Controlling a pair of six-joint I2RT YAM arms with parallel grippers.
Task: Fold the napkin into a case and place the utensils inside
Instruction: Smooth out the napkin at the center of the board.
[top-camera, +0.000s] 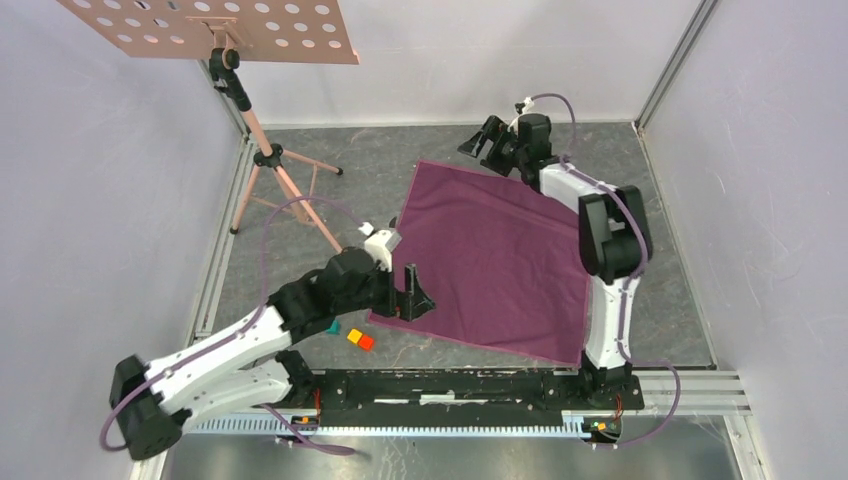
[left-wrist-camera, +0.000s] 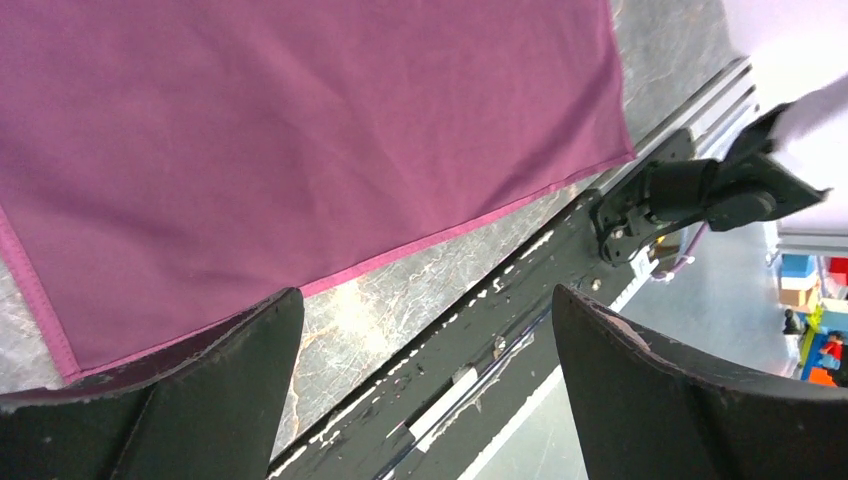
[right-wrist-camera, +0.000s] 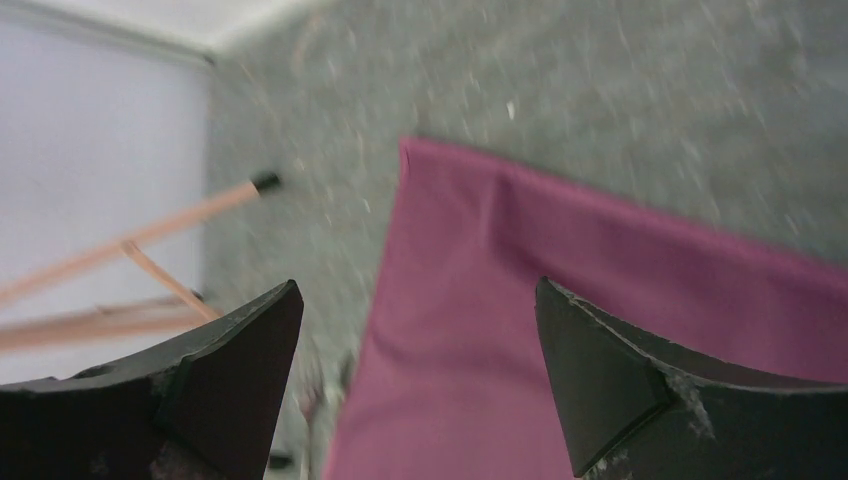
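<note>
Napkin (top-camera: 490, 265): one square of plum-purple cloth, smooth with a faint sheen, spread flat and set askew on the grey mottled table (top-camera: 400, 170) as seen from above. Left gripper (top-camera: 415, 295): black, jaws apart, over the cloth's near-left corner. Right gripper (top-camera: 483, 140): likewise spread and holding nothing, at the far corner, just past the hem. Blocks (top-camera: 354, 336): three, small, on the table just beside the near-left corner; one teal, one yellow, one orange, the last two touching. Stand (top-camera: 280, 165): one, pink metal, with a perforated tray, at far left. Rail (top-camera: 450, 385): one, black, along the near edge. Left wrist view: two dark, scuffed, wedge-shaped fingers (left-wrist-camera: 200, 400) well apart, the napkin's narrow stitched hem crossing between them, one finger in front of the cloth's corner; marbled table and chipped rail beyond. Right wrist view, blurred: two dark fingers (right-wrist-camera: 190, 400) apart with nothing between them, the napkin's corner beneath, one soft crease near its tip; thin pink stand legs at left.
</note>
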